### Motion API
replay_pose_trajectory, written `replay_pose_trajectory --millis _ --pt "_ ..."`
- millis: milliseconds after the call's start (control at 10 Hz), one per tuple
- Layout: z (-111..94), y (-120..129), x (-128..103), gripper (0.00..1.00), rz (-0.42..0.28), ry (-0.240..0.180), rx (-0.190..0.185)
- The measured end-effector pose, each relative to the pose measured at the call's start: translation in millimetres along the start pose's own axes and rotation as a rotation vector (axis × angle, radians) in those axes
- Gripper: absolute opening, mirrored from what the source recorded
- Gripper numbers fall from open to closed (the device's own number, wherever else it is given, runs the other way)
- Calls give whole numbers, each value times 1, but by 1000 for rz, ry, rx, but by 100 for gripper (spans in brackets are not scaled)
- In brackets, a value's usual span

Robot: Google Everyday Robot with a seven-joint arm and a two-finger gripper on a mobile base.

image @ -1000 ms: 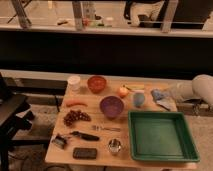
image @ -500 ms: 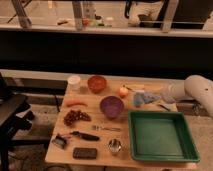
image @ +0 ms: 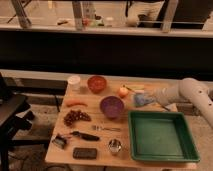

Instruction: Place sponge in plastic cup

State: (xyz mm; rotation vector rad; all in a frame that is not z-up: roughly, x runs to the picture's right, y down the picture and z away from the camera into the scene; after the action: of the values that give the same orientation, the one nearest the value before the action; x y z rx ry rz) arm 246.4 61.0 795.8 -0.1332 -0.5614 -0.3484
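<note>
Here we find the gripper (image: 150,100) at the far right of the table (image: 60,152), its jaws reaching in from the right over the spot just beyond the green tray (image: 159,136); the jaws stand closed, though we cannot tell whether they grip anything. Right at their tip a pale blue mass shows, and we take it for the plastic cup (image: 139,100) with the sponge (image: 146,99) against it or over it, though we cannot separate the two or say whether the sponge is held, resting on the rim, or already inside. Beside it to the left lies a round orange fruit (image: 123,91), then the purple bowl (image: 111,106), the red bowl (image: 97,83) and the white cup (image: 74,82); nearer the front stands the metal cup (image: 114,146). We judge the placing step to be in hand: the sponge is at the cup. The next move calls for centring it over the mouth and letting go without tipping the light cup.
</note>
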Motion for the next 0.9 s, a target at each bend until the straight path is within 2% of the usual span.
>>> replay_pose_trajectory --millis 500,900 --pt "17 -10 -8 0 -46 -32 33" --pt "31 -15 -7 0 -72 -35 49"
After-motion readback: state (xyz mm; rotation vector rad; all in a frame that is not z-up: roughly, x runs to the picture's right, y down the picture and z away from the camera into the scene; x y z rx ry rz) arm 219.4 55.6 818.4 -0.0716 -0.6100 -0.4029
